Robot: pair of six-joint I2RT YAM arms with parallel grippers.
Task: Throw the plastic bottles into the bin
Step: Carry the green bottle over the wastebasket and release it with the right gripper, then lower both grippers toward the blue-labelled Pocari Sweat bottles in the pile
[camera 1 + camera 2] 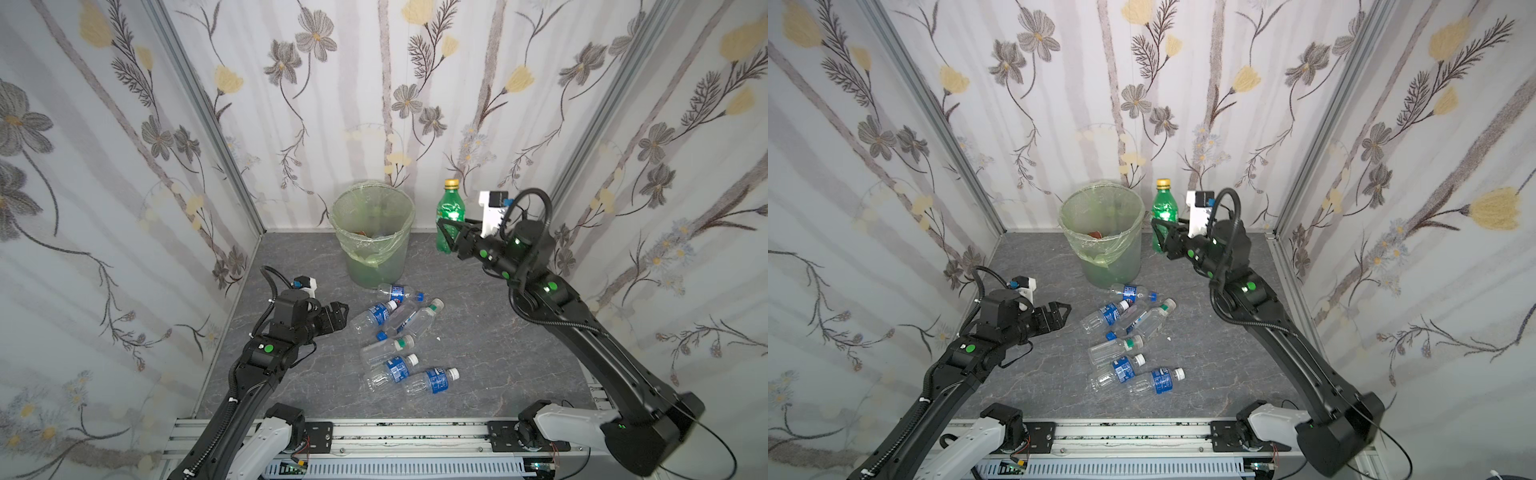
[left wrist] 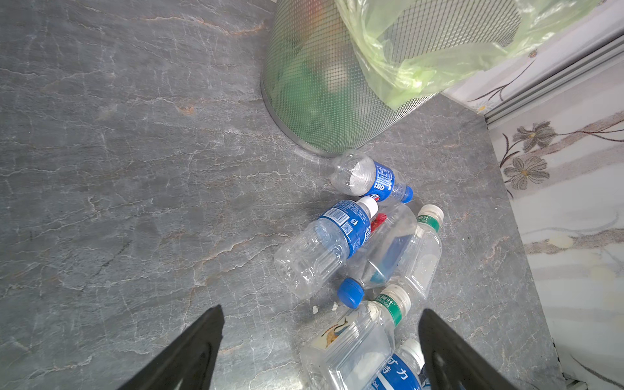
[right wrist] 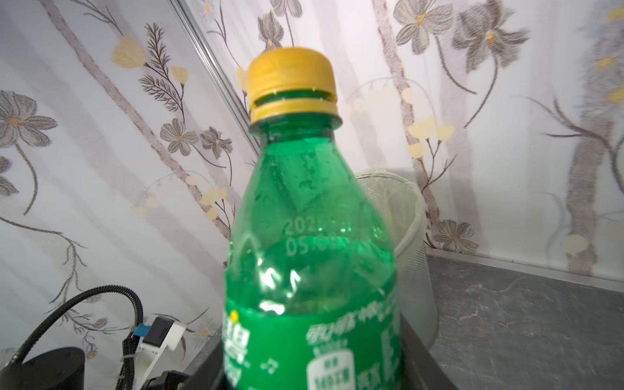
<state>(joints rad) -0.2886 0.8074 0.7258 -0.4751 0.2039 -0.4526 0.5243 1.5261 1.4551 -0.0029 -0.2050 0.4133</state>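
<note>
Grey tabletop [image 1: 478, 332]: right end effector [image 1: 445, 232] pinches green bottle [image 1: 451, 208] mid-body; likely light, thin-walled, slippery; left end effector [image 1: 343, 316] spread.

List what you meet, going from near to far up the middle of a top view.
Metal rail → lying clear bottles → bin → flowered back wall.
</note>
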